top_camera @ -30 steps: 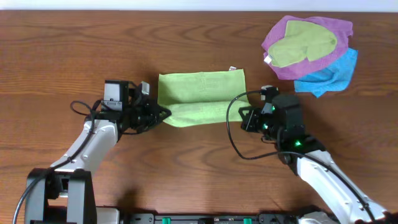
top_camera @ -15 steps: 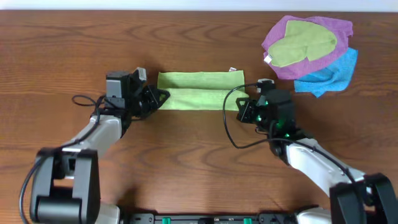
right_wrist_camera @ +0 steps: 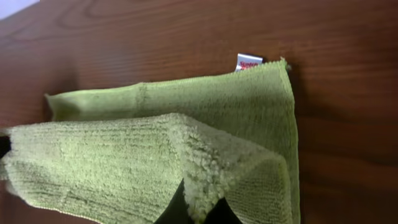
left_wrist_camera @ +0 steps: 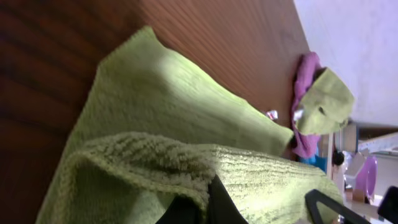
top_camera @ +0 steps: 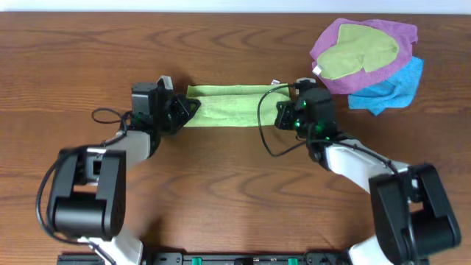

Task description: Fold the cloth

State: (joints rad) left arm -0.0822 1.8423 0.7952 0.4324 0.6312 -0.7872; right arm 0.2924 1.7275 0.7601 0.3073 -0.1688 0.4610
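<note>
Currently: small lime-green terry cloth (top_camera: 228, 107) half-folded, mid-rear on dark wood-grain table (top_camera: 221, 191). Left gripper (top_camera: 191, 110) and right gripper (top_camera: 280, 114) each clamp raised cloth edge at opposite ends. White wall (left_wrist_camera: 360, 53) behind table.

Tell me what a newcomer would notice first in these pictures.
A bright green cloth lies near the centre, half folded, with the left tool and the right tool pinching its ends. At the far right sits a heap of purple, olive and blue cloths.
</note>
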